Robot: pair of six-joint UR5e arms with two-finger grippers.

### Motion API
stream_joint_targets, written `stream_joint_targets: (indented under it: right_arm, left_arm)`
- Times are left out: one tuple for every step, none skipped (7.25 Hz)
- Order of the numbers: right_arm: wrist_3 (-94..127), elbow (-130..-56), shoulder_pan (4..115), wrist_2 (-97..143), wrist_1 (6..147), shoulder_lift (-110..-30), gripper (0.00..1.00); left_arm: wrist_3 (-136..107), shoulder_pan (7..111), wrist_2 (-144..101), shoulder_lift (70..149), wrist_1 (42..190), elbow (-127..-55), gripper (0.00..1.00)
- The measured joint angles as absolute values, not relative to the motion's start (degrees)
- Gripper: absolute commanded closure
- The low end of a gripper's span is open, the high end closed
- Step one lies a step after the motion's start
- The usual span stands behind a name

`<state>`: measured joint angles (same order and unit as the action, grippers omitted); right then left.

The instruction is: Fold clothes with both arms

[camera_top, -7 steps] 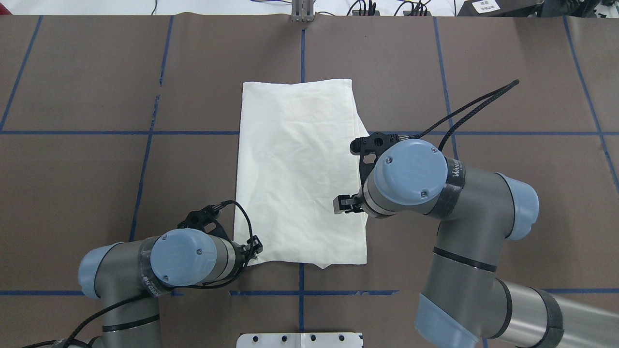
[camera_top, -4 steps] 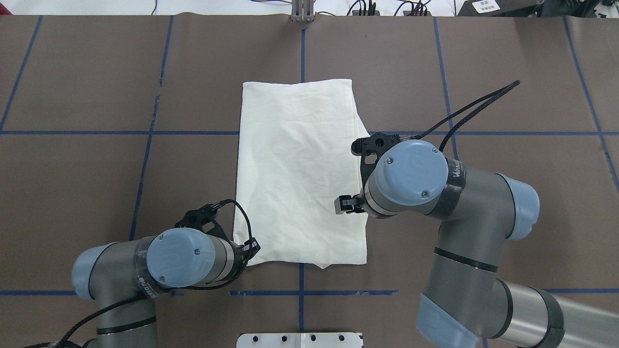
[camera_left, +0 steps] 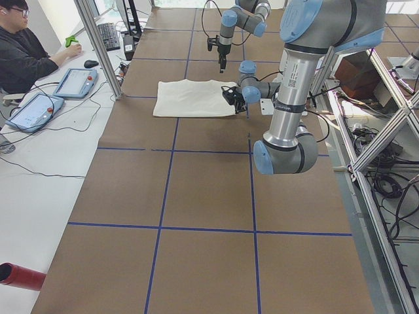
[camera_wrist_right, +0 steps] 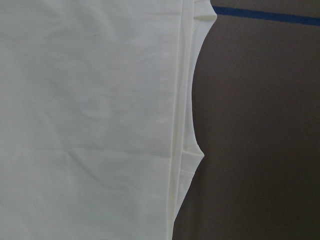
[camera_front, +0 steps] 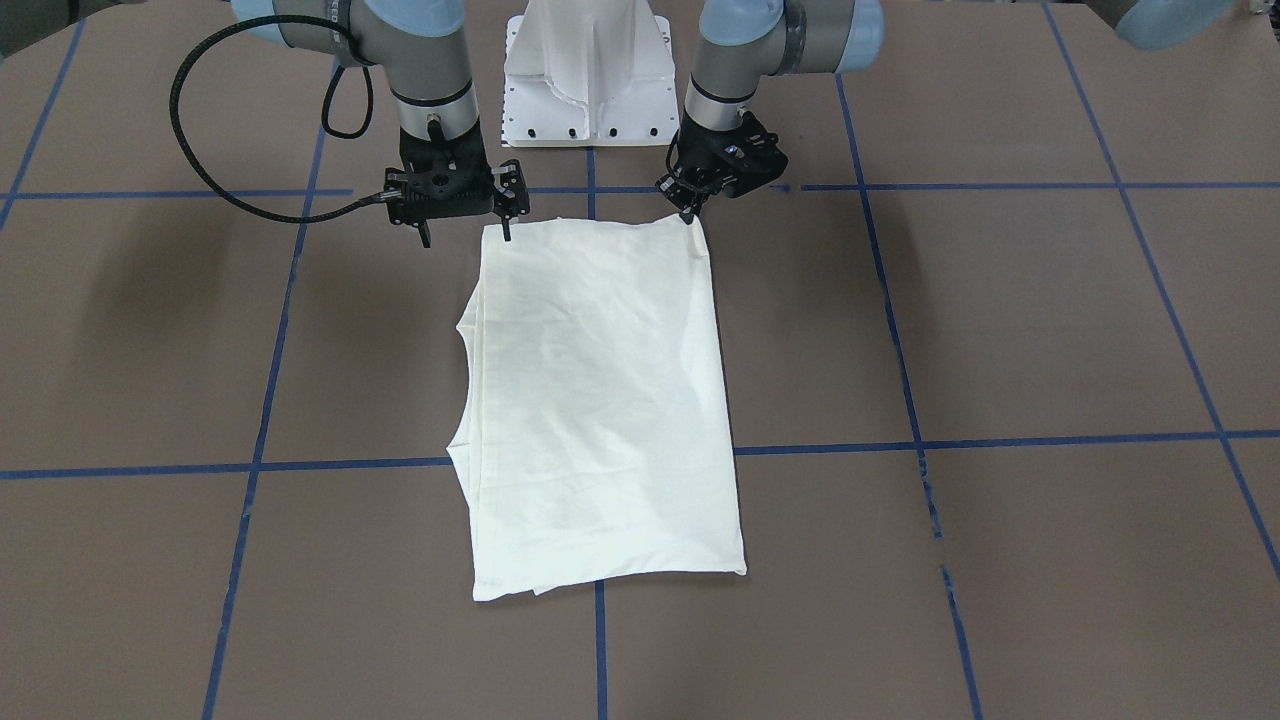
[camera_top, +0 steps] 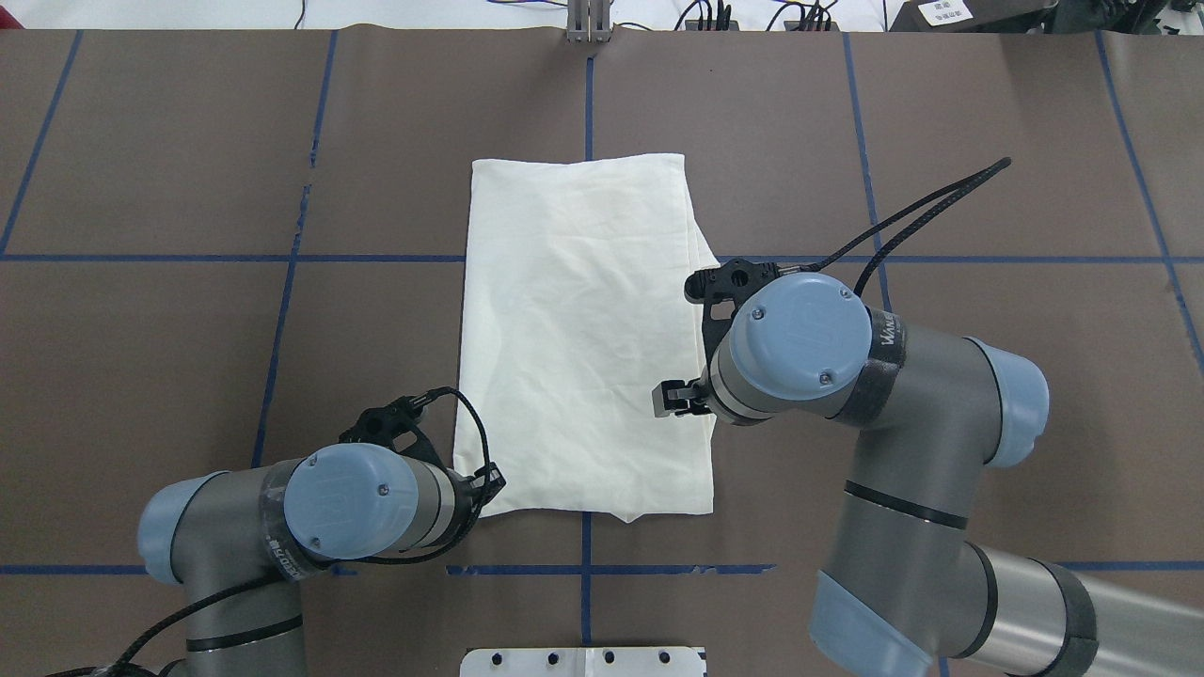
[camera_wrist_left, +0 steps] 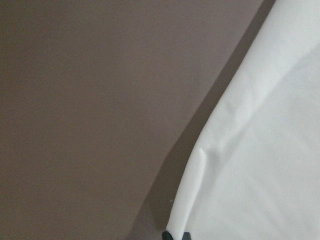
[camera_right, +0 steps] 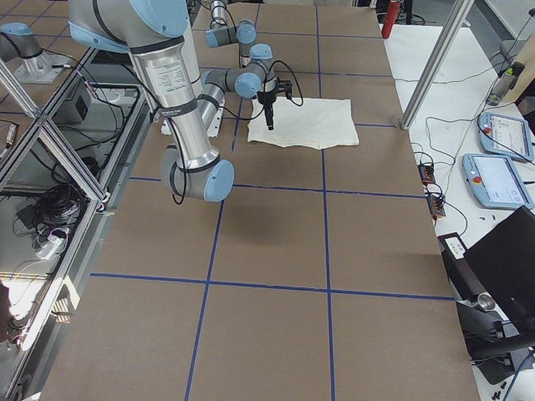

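Lying flat on the counter (camera_top: 188, 141), long axis running near-to-far, the folded T-shirt (camera_top: 574, 329) is flanked at its 2 near corners: the right pincer (camera_front: 466, 237) is spread astride 1, while the left pincer (camera_front: 688, 210) at the other is closed.

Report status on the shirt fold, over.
Left end effector shut at robot-side corner of folded cream fabric shirt, grip unconfirmed. Right end effector open, raised over opposite edge. Shirt flat, plain side up. Nothing in the way.
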<state>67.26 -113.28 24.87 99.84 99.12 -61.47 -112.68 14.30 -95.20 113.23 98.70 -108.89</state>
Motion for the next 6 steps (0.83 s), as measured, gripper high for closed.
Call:
stream_joint_targets:
  right_arm:
    - [71.05, -113.22, 24.30, 99.81, 98.69, -61.44, 0.00]
    - [77.42, -112.59, 23.29, 99.73, 97.00, -61.35, 0.00]
    - [84.74, -111.05, 22.13, 99.63, 93.80, -61.27, 0.00]
    - [90.89, -109.11, 21.03, 99.46, 90.95, -61.13, 0.00]
    - [95.38, -107.40, 20.28, 99.30, 89.56, -60.91, 0.00]
    - [98.06, -106.29, 19.77, 99.19, 89.03, -60.86, 0.00]
  left_arm:
    - [-112.52, 14.27, -95.24, 113.26, 98.70, -109.04, 1.00]
    - [-112.46, 14.25, -95.28, 113.28, 98.70, -109.21, 1.00]
    - [-112.43, 14.24, -95.35, 113.29, 98.70, -109.28, 1.00]
    - [-112.42, 14.21, -95.40, 113.29, 98.70, -109.31, 1.00]
    - [-112.41, 14.18, -95.43, 113.41, 98.70, -109.33, 1.00]
    - [-112.41, 14.17, -95.44, 113.62, 98.70, -109.36, 1.00]
